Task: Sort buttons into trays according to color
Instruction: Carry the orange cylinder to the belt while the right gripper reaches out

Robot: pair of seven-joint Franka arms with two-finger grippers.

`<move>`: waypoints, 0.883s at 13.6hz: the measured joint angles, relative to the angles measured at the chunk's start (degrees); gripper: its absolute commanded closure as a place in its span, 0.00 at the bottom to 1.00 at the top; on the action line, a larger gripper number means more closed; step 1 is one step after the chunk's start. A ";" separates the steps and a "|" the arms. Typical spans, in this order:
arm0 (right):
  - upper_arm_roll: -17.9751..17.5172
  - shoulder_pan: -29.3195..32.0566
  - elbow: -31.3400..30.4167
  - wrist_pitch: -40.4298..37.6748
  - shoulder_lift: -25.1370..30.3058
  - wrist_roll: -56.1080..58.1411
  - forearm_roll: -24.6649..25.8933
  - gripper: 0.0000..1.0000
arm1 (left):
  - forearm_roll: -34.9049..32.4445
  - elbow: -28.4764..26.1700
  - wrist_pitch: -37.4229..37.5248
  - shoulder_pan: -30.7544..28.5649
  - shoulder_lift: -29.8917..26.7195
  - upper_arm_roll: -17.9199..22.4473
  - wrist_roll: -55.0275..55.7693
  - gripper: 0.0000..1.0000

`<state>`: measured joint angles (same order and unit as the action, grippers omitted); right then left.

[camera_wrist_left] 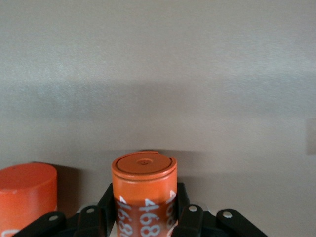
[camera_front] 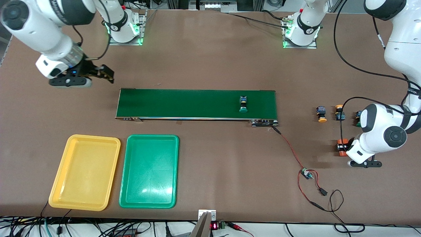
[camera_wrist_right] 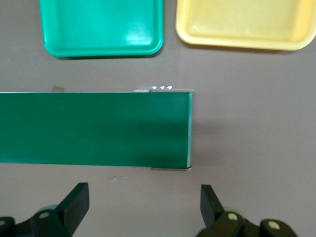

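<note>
One green-capped button (camera_front: 243,105) lies on the dark-green conveyor belt (camera_front: 184,103) near the left arm's end. Two yellow-orange-capped buttons (camera_front: 321,115) (camera_front: 339,112) lie on the table past that end. A second green one (camera_front: 357,118) is mostly hidden by the left arm. The yellow tray (camera_front: 85,171) and green tray (camera_front: 149,171) sit side by side, empty, nearer the camera than the belt. My left gripper (camera_front: 347,150) (camera_wrist_left: 143,210) is low at the table and shut on an orange "4680" cylinder (camera_wrist_left: 144,180). My right gripper (camera_front: 107,75) (camera_wrist_right: 143,197) is open and empty, over the table by the belt's other end.
A second orange cylinder (camera_wrist_left: 27,197) lies beside the gripped one. A red-and-black cable with a small circuit board (camera_front: 306,172) runs from the belt's end toward the table's near edge. In the right wrist view the belt (camera_wrist_right: 94,128) and both trays (camera_wrist_right: 103,24) (camera_wrist_right: 244,22) show.
</note>
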<state>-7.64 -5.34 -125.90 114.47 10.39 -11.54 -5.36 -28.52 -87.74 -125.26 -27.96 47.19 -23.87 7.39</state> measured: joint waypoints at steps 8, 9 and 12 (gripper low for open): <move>-16.92 2.65 -1.15 6.99 -3.14 -13.69 -0.22 0.00 | 4.27 1.54 29.40 0.27 -8.68 -16.77 1.07 0.82; -18.37 2.82 -1.16 8.90 -3.97 -15.08 -0.22 0.00 | 5.94 1.44 32.02 0.21 -8.82 -18.77 1.13 0.86; -20.70 2.95 -1.18 12.70 -6.26 -17.88 -0.22 0.00 | 7.34 0.37 36.14 0.89 -8.67 -26.08 1.31 0.89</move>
<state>-28.33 -2.39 -127.08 127.17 4.13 -29.42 -5.58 -21.17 -87.36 -89.12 -27.07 38.52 -49.94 8.70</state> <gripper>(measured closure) 0.000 0.502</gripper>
